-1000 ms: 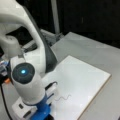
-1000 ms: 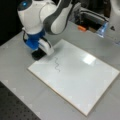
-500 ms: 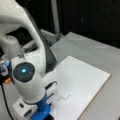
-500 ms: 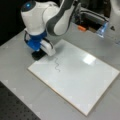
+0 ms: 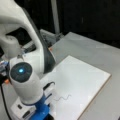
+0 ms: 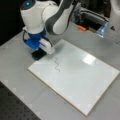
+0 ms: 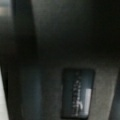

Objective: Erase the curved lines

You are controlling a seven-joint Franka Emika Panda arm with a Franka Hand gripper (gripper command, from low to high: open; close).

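Observation:
The curve lines are one thin dark squiggle [image 6: 57, 64] near the left end of the white board [image 6: 82, 82], and they also show in a front view [image 5: 63, 97] on the board [image 5: 85, 72]. My gripper [image 6: 39, 53], with its blue mount, hangs low over the board's left corner, a short way from the squiggle's upper end. It is open at a dark eraser block [image 6: 38, 55] that rests at the corner. In a front view the gripper [image 5: 43, 113] sits at the bottom edge, left of the squiggle. A dark felt face with a label [image 7: 77, 93] fills the wrist view.
The board lies on a grey table [image 6: 17, 82]. A bright glare spot [image 6: 89, 59] lies mid-board. An orange item [image 6: 81, 28] and a pale blue item [image 6: 102, 30] sit by equipment at the back. My bulky white arm [image 5: 27, 82] hides the board's near-left part.
The gripper has hardly shifted at the board's corner. The squiggle looks the same length as before.

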